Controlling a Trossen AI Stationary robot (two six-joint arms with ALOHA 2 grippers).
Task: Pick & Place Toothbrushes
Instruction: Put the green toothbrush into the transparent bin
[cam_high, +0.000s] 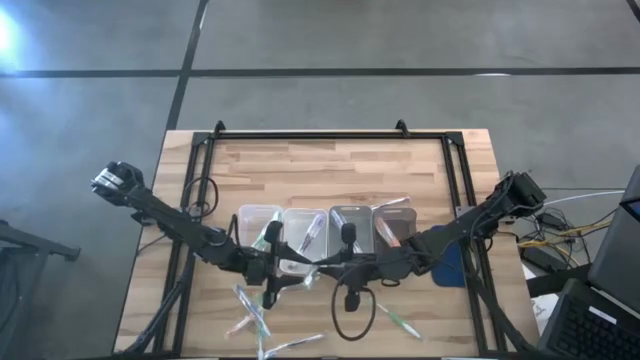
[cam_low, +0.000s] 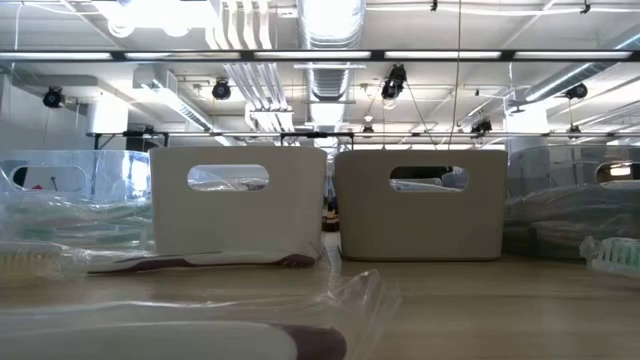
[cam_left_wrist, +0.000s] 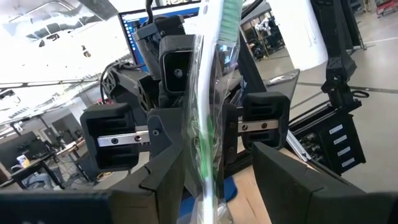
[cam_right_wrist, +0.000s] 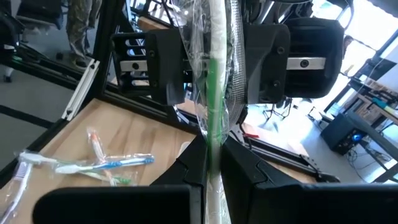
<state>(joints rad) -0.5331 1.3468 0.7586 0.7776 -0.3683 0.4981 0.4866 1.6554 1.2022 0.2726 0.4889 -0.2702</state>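
Note:
A green toothbrush (cam_right_wrist: 214, 93) in clear wrapping is pinched in my right gripper (cam_right_wrist: 214, 154), which is shut on it above the table's front middle. My left gripper (cam_left_wrist: 219, 158) faces the right one (cam_high: 337, 268) at close range. Its fingers (cam_left_wrist: 163, 177) stand open on both sides of the same toothbrush (cam_left_wrist: 210, 124), apart from it on one side. From above, the left gripper (cam_high: 289, 268) sits just in front of the trays. Loose wrapped toothbrushes (cam_high: 250, 305) lie near the front edge, and more toothbrushes (cam_right_wrist: 102, 165) show on the wood past the right fingers.
Several clear trays (cam_high: 258, 222) stand in a row mid-table, some holding brushes. Two pale bins (cam_low: 238, 205) with handle cutouts face the low camera, with a wrapped brush (cam_low: 200, 262) before them. A blue pad (cam_high: 452, 266) lies under the right arm. A black frame (cam_high: 310, 134) edges the table.

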